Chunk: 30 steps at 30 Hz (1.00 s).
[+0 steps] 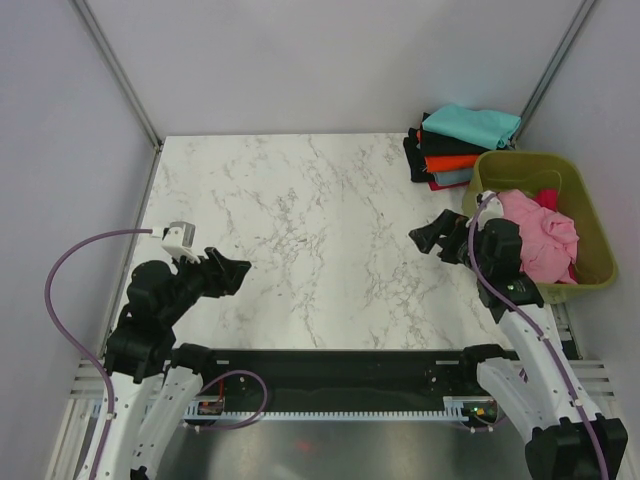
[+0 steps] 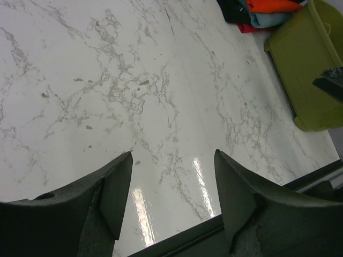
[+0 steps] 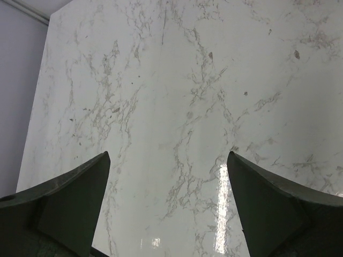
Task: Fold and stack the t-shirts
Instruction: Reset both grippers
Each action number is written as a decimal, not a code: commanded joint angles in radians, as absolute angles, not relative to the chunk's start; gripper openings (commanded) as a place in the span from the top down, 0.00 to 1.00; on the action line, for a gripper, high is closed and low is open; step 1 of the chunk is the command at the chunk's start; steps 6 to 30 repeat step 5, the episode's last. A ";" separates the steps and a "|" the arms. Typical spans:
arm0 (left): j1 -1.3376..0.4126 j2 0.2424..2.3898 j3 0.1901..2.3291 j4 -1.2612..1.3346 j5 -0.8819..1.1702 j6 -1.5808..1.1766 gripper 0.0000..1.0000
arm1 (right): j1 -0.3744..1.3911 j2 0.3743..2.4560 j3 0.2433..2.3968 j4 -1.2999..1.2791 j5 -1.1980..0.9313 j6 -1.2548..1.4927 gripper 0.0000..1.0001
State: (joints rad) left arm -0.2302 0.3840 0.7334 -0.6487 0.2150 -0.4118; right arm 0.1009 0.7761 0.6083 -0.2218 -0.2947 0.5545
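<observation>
The left fingers (image 2: 115, 193) stand wide apart and hold nothing. Between them only the white marble-patterned tabletop (image 2: 134, 96) shows, and they hang well above it. The right fingers (image 3: 80, 198) are spread wide too, with only bare tabletop between them.

In the top view the left fingers (image 1: 232, 272) are at the near left part of the tabletop (image 1: 300, 220). The right fingers (image 1: 420, 238) are just beside the olive-green plastic tub (image 1: 590, 215).

The stack of folded t-shirts (image 1: 455, 150) lies at the far right corner, just beside the tub, with a teal t-shirt (image 1: 470, 125) on top and black, orange and red layers under it. A crumpled pink t-shirt (image 1: 545, 230) lies in the tub, partly hidden by the right arm; a small red piece beside it is hard to make out.

The left wrist view shows only the cut-off edge of the stack (image 2: 265, 10) and one wall of the tub (image 2: 300, 69). The right wrist view shows neither of them.
</observation>
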 commanded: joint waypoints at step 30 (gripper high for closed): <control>-0.224 0.390 0.735 -0.615 0.221 -0.414 0.30 | 0.127 0.790 0.634 -0.236 -0.270 0.509 0.02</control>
